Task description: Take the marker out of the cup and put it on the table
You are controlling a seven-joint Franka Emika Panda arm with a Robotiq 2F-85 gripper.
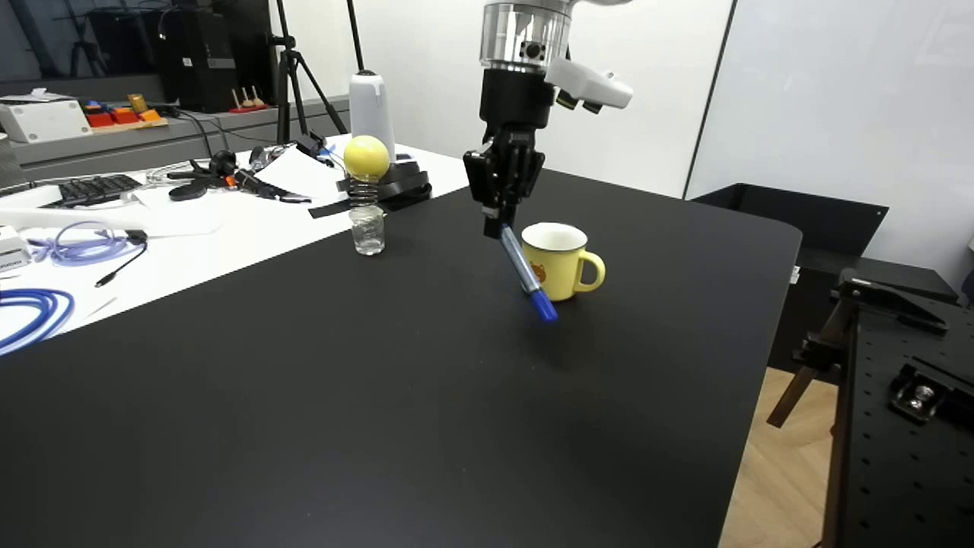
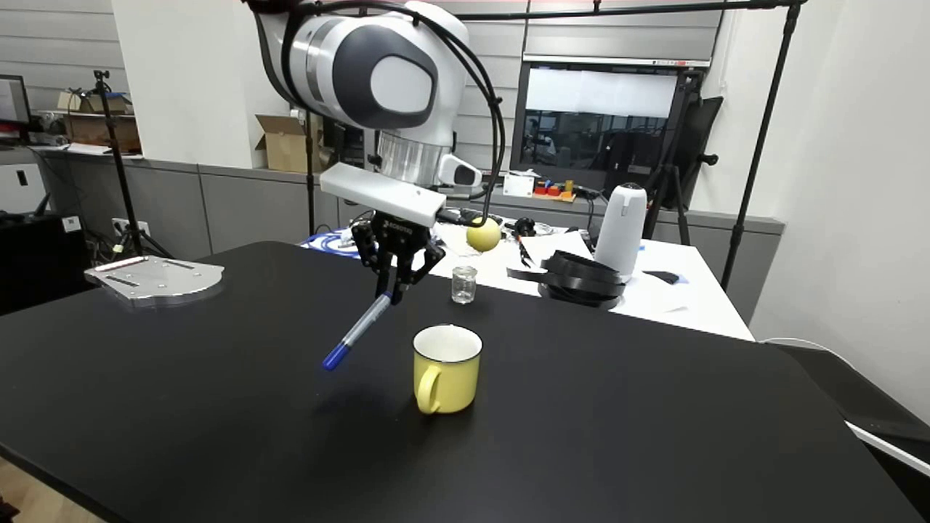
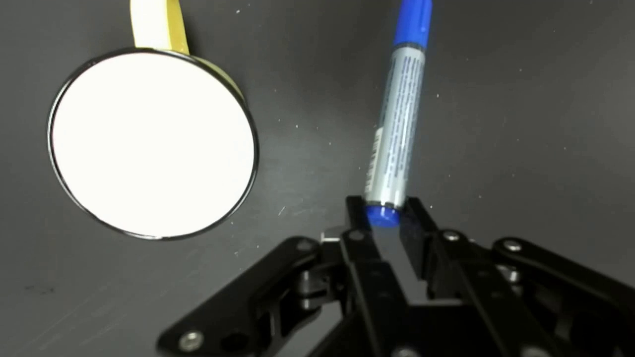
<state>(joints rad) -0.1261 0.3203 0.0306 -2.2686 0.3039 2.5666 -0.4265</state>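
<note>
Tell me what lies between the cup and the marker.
In the wrist view, bare black table, plus one gripper finger at the held end of the marker.

Marker (image 3: pixel 397 119): grey barrel, fine blue print, blue at both ends. Cup (image 1: pixel 559 266): yellow outside, white inside, black rim, orange-brown figure on its side. Gripper (image 3: pixel 386 210): black. Tabletop (image 2: pixel 617 414): matte black, pale specks. Beyond the tabletop's edge: ball (image 1: pixel 366 157), plain yellow; side table (image 2: pixel 703 290), white.

We count 1 cup (image 2: pixel 454 381), 1 marker (image 3: pixel 398 119), 1 gripper (image 3: pixel 384 206), 1 yellow ball (image 1: pixel 367 157) and, by an edge of the black table (image 1: pixel 342 396), 1 glass jar (image 1: pixel 369 236).
</note>
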